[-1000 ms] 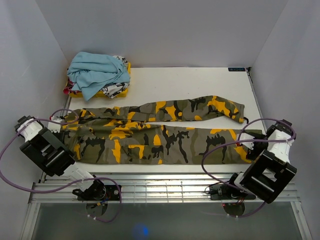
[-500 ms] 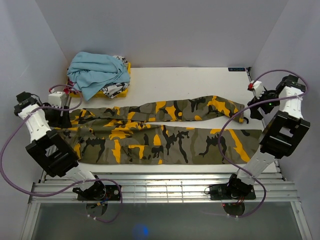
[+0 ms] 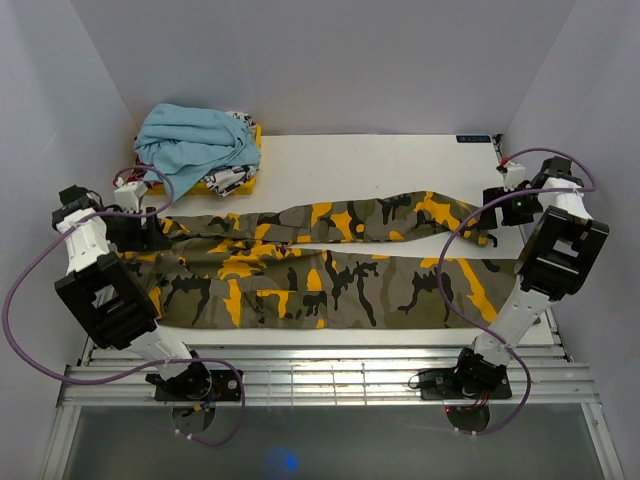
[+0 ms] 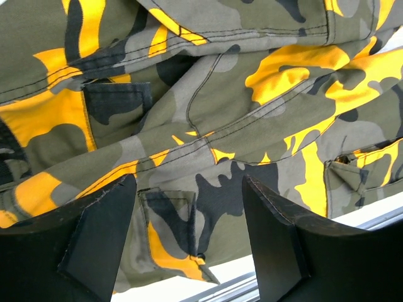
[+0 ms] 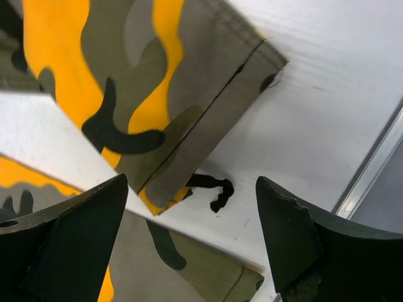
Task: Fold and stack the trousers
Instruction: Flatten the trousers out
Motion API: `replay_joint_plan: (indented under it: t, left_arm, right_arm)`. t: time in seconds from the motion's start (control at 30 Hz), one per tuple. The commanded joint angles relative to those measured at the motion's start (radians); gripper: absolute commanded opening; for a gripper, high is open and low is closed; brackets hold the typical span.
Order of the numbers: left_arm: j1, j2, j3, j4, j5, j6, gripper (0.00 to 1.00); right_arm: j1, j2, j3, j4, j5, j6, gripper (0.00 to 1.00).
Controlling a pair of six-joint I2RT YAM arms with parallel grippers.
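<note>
The camouflage trousers [image 3: 320,270] lie flat across the white table, waist at the left and both legs running right. My left gripper [image 3: 152,232] hovers open over the far corner of the waist. In the left wrist view its fingers [image 4: 189,189] straddle pocket fabric of the trousers [image 4: 208,94] without touching it. My right gripper [image 3: 493,213] stands open just above the far leg's hem [image 5: 189,82]. Between its fingers [image 5: 190,182] lies a black cord end [image 5: 212,187] on the bare table. The near leg's hem [image 5: 189,264] shows below it.
A crumpled light blue garment [image 3: 195,145] sits on a yellow bin of other clothes [image 3: 238,180] at the back left corner. White table [image 3: 380,160] runs behind the trousers. A metal rail [image 5: 378,157] edges the table on the right, and walls close in on both sides.
Both arms have swung from the near leg's ends to the far side of the trousers. The left gripper has opened. The trousers lie as before.
</note>
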Motion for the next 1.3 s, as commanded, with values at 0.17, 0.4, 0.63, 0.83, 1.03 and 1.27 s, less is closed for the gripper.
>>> replay_joint_plan:
  t: [0.17, 0.4, 0.63, 0.83, 1.03, 1.27]
  left_arm:
    - [0.003, -0.050, -0.066, 0.073, 0.052, -0.025, 0.79]
    - [0.003, -0.036, -0.112, 0.201, -0.001, -0.094, 0.80]
    - [0.003, 0.040, -0.045, 0.287, -0.011, -0.207, 0.82]
    - [0.005, 0.099, 0.045, 0.331, -0.013, -0.267, 0.82]
    - [0.005, 0.142, 0.067, 0.314, 0.005, -0.264, 0.82]
    - [0.005, 0.127, 0.043, 0.331, 0.028, -0.266, 0.82]
  right_arm:
    - [-0.006, 0.079, 0.042, 0.231, -0.041, 0.404, 0.82]
    - [0.006, 0.140, 0.033, 0.306, 0.005, 0.444, 0.67]
    - [0.005, 0.111, -0.008, 0.305, -0.068, 0.345, 0.08]
    - [-0.032, -0.097, -0.020, 0.239, -0.151, 0.199, 0.08]
    - [-0.098, -0.263, 0.073, 0.179, -0.171, 0.136, 0.08]
    - [-0.094, -0.168, 0.220, 0.164, -0.154, 0.183, 0.08]
